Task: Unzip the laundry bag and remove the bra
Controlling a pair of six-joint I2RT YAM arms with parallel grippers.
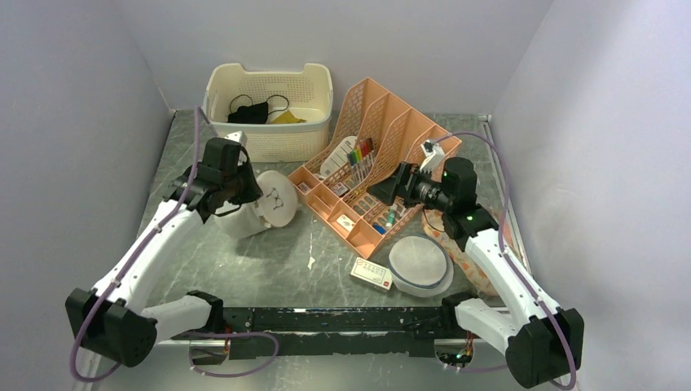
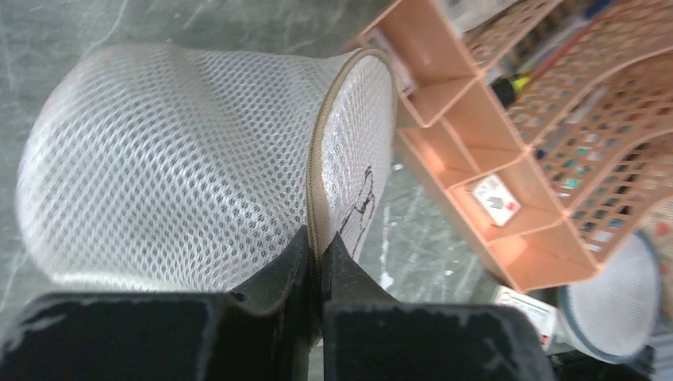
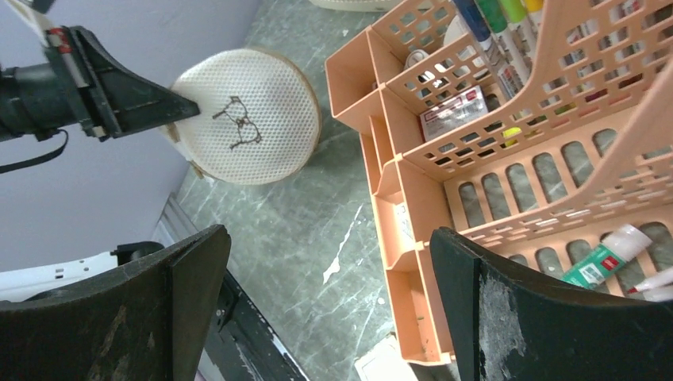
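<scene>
Beside organizer (image 1: 371, 175), laundry bag (image 1: 265, 208) facing rightward, left gripper (image 2: 321, 266) pinching rim (image 2: 313, 159), right gripper (image 3: 329, 238) spread

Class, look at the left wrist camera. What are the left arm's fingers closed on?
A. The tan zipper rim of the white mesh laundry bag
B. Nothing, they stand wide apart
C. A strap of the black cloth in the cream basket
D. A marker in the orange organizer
A: the left wrist view shows the left arm's fingers pinched together on the tan zipper rim of the laundry bag.
</scene>
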